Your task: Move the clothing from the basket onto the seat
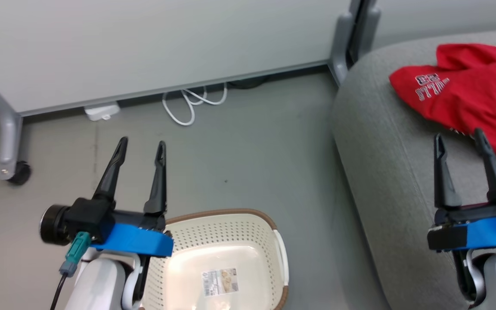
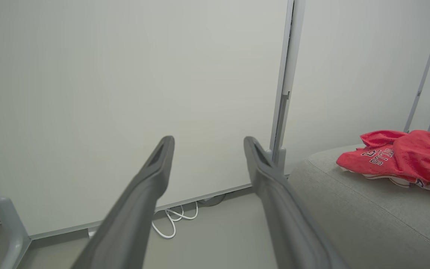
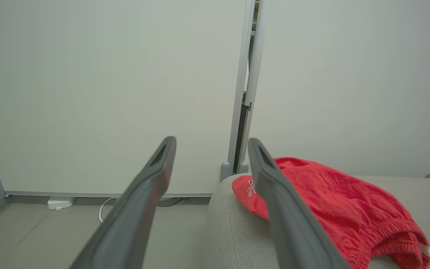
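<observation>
The red clothing [image 1: 467, 92] with white lettering lies in a heap on the grey seat [image 1: 385, 163] at the right; the same clothing [image 2: 405, 155] [image 3: 334, 198] rests on the seat [image 2: 368, 213] [image 3: 233, 231] in both wrist views. The cream basket [image 1: 274, 234] stands on the floor at the bottom centre, with just a label sticker on its base. My left gripper [image 1: 141, 146] [image 2: 207, 142] hangs open above the basket's left rim, holding nothing. My right gripper [image 1: 459, 138] [image 3: 211, 144] is open over the seat, just short of the clothing, with nothing between its fingers.
A white partition wall [image 1: 144, 47] runs along the back, with a white cable loop [image 1: 187, 107] and a white adapter [image 1: 100, 112] on the floor at its foot. A grey wheeled leg [image 1: 9, 142] stands at far left, another post [image 1: 340, 43] beside the seat.
</observation>
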